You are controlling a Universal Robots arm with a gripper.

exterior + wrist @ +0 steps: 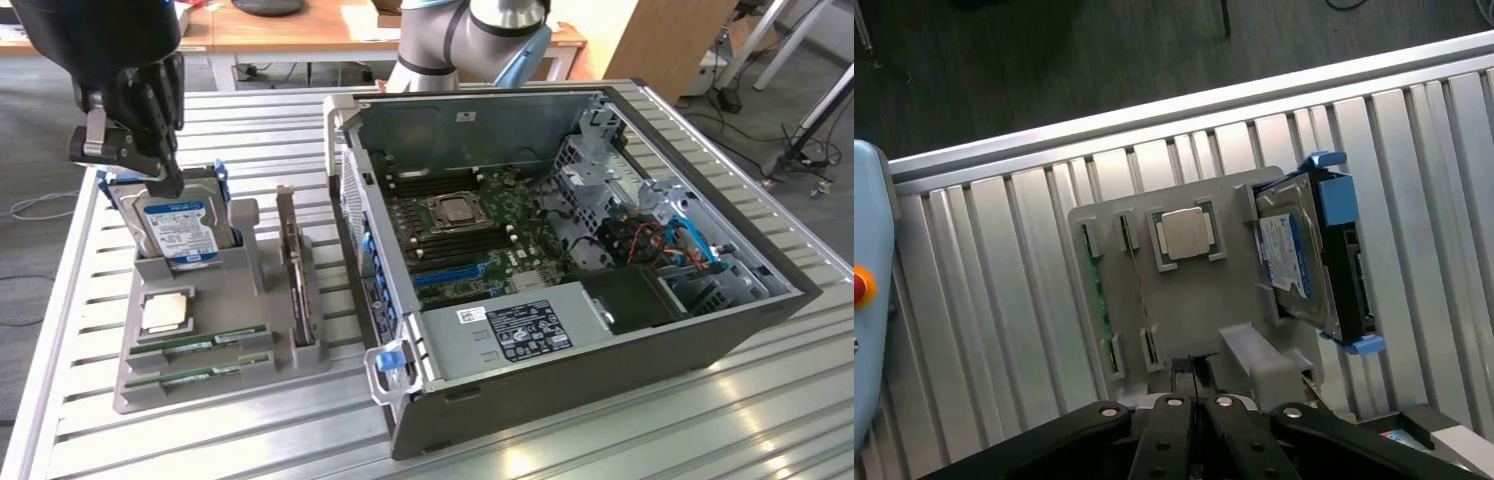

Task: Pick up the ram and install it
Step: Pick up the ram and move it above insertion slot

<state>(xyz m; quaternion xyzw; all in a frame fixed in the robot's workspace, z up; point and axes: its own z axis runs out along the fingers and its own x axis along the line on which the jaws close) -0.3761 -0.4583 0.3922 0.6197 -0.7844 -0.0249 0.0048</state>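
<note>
Two green ram sticks (200,344) (198,377) stand on edge in slots at the near end of a grey holder tray (134,395), in the exterior view's left. In the wrist view the ram (1097,298) shows as a thin green edge along the tray (1239,200). My gripper (160,178) hangs high above the tray's middle, beside the ram. Its black fingers (1176,420) are shut together with nothing between them. The open computer case (747,330) lies to the right, its motherboard (501,235) exposed.
The tray also holds a square silver processor (167,312) (1186,233), a blue-framed hard drive (1304,260) and an upright dark expansion card (296,285). A blue latch (388,358) sticks out at the case's near corner. A pale device with an orange button (862,288) sits beside the slatted table.
</note>
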